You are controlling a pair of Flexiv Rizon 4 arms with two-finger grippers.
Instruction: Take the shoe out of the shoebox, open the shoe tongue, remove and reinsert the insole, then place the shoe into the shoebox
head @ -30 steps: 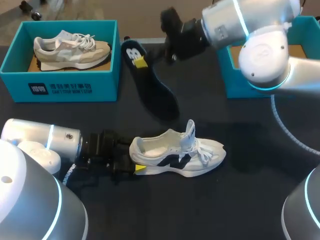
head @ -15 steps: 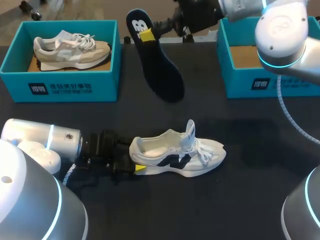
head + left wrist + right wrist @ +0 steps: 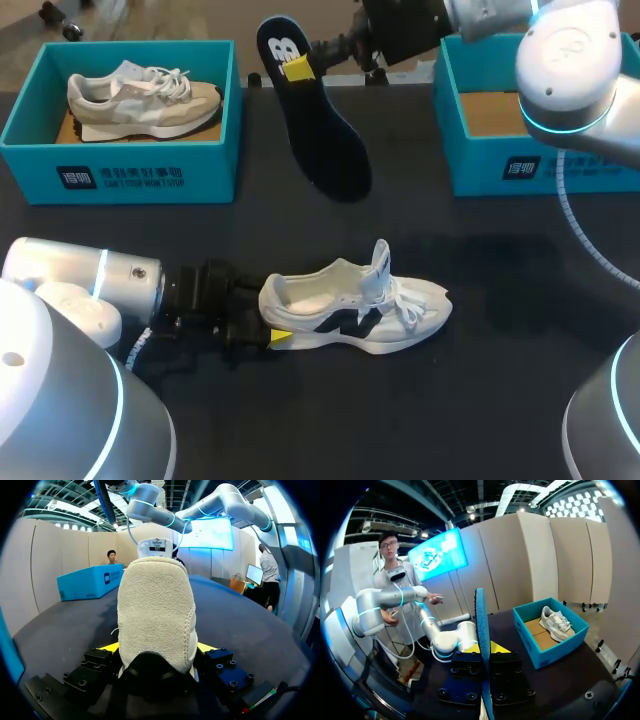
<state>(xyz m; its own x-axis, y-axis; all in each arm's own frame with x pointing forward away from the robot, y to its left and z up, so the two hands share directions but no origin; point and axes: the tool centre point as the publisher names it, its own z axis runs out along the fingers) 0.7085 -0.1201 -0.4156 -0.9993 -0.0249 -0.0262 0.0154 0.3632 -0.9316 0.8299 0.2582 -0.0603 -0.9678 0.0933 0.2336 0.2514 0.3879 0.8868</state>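
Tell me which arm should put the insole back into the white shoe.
Right. The right gripper holds the dark blue insole aloft above the table, while the left gripper is clamped on the heel of the white sneaker, probably steadying it with its opening upward.

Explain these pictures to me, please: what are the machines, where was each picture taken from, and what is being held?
It is one robot with two arms at a dark table. The wide picture looks down from above and behind it; each round picture comes from a camera on one wrist. The left claw grips the heel of a white shoe resting on the table. The right claw holds a dark insole up in the air. One teal box holds a beige shoe; a second teal box, partly behind the right arm, shows nothing inside.
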